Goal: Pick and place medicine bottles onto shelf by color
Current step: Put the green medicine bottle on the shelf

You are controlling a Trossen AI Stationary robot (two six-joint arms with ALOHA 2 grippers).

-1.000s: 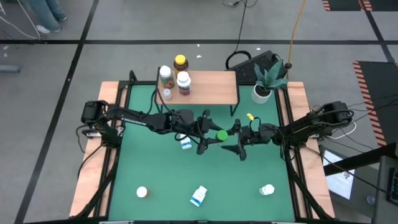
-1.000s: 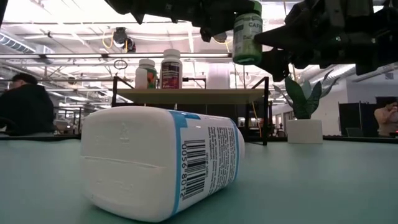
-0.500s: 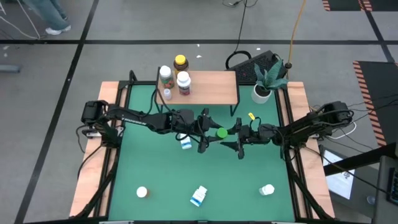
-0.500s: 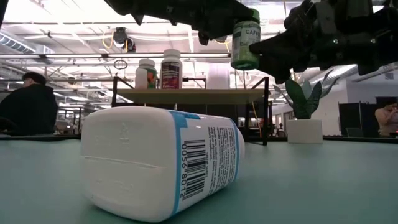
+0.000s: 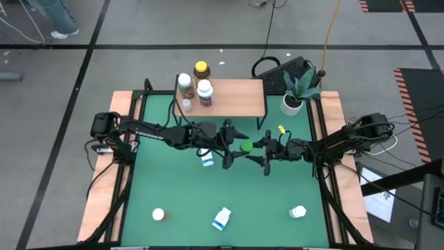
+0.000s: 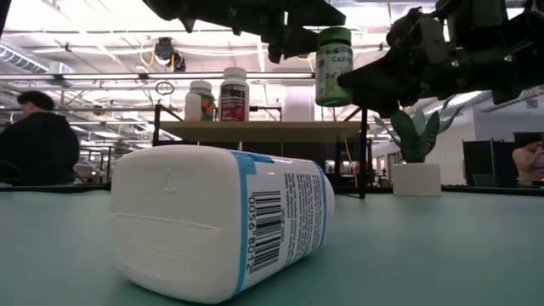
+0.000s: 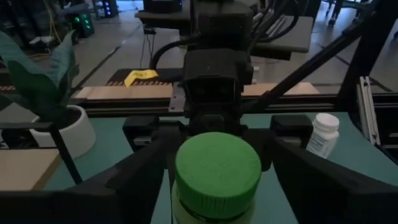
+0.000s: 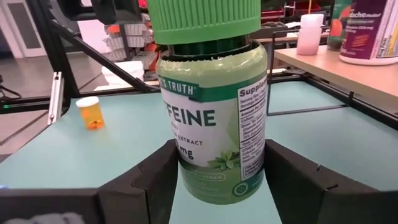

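A green medicine bottle with a green cap hangs upright above the middle of the table, between my two grippers. My right gripper comes from the table's right and is shut on it. My left gripper stands on the bottle's left side, open, its fingers spread and clear of the bottle. The shelf stands at the far edge; four bottles stand on its left end. My right gripper pinches the bottle's lower body between its two fingers, one on each side. The fingers reach in level from the table's right side. The bottle stands upright in the hold, cap up, lifted clear of the table.
A white-and-blue bottle lies under the left gripper. Near the front edge are three more: one, a blue-labelled one, another. A potted plant stands right of the shelf. A person sits beyond the table.
The green bottle has gone from leaning to upright and sits slightly lower. My right gripper has taken hold of its lower body. My left gripper has let go of it, staying beside it.
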